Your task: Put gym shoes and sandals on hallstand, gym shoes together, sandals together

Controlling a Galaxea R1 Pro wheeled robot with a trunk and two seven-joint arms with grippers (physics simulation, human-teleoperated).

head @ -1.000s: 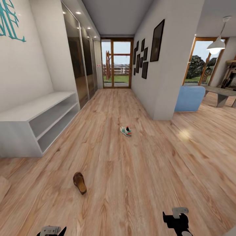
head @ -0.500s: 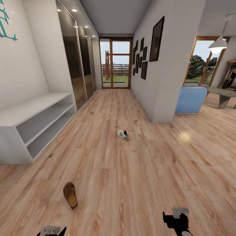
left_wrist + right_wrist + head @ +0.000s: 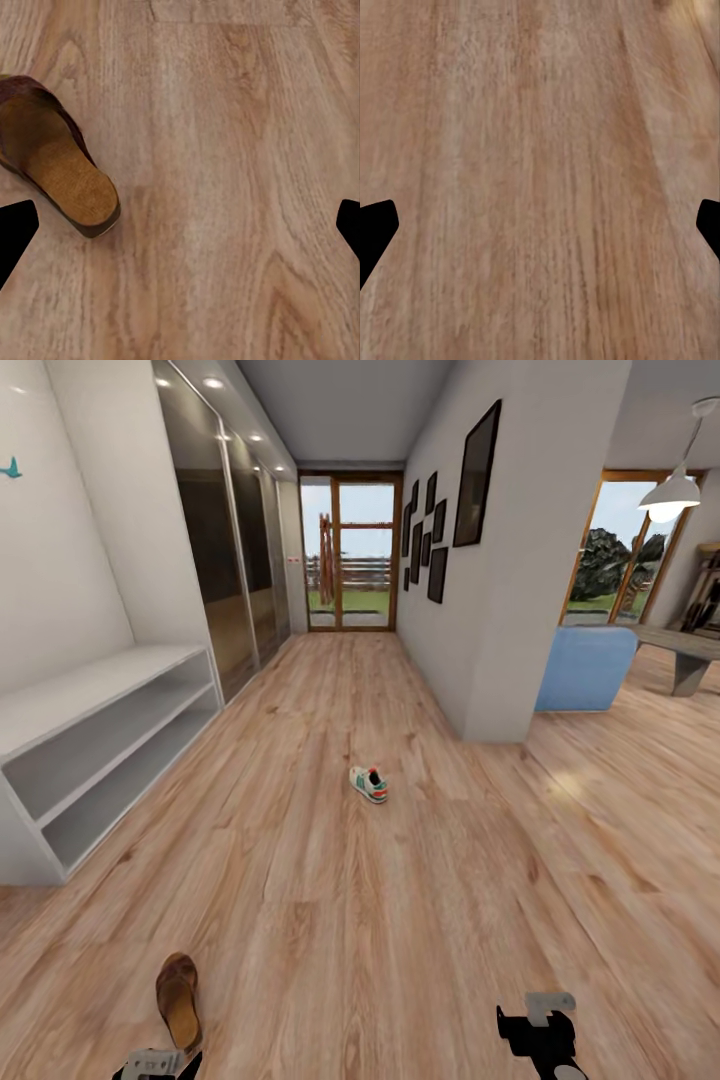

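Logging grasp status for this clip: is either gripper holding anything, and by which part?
Nothing is held: left gripper and right gripper are open over bare floor; the sandal lies untouched.

One brown sandal lies flat on the wood-plank floor. A cream gym shoe sits upright mid-corridor, well apart.

A flat brown sandal with a tan, grainy insole and a dark brown woven strap lies on the light brown wood-plank floor, its sole down. Part of it is cut off by the frame edge; its rounded heel end points toward the middle of the picture. The planks carry clear grain lines and knots, with a seam between boards near one edge. Two black fingers of the left gripper show at opposite edges, set wide apart with bare floor between them. One finger sits near the sandal's heel end without touching it.
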